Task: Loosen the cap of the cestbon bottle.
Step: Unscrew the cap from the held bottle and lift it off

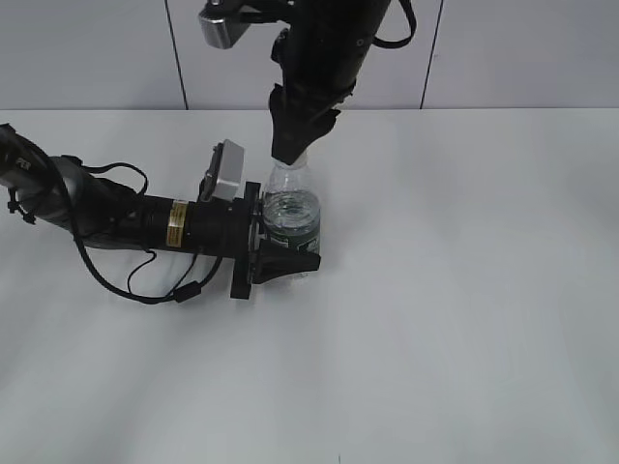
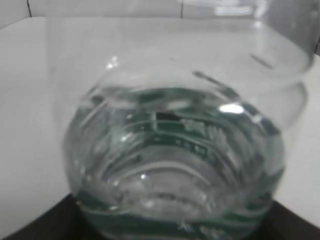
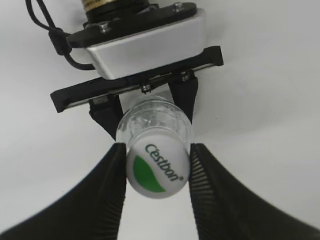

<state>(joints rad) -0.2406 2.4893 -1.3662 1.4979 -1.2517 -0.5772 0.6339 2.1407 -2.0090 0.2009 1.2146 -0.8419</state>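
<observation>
Exterior view, cestbon bottle (image 1: 291,213): it stands upright on the white table (image 1: 464,290), a little left of the middle, with water inside and a dark green label band around the body.
Exterior view, left claw (image 1: 287,253): the left arm lies low over the table and comes from the left; its black fingers are on both sides of the lower body of the bottle and grasp it.
Exterior view, right claw (image 1: 290,155): the right arm comes down from above, and its black tips are around the top of the bottle. The cap is hidden behind them in this view.
Exterior view, wall: a grey wall (image 1: 522,48) with thin dark seams stands behind the table.
Left wrist view, cestbon bottle (image 2: 175,150): it fills almost the whole frame, very near and blurred; the ribbed clear body, the water and the green band are visible. The fingers of the left claw show only as dark corners at the bottom edge.
Right wrist view, cap (image 3: 157,170): it is white and round, with a green leaf mark and the word Cestbon on top.
Right wrist view, right claw (image 3: 157,167): the two ribbed black fingers touch the cap on its left and right sides, so the claw is clenched on the cap.
Right wrist view, left claw (image 3: 150,107): it is seen from above under the cap, with its fingers beside the bottle body.
</observation>
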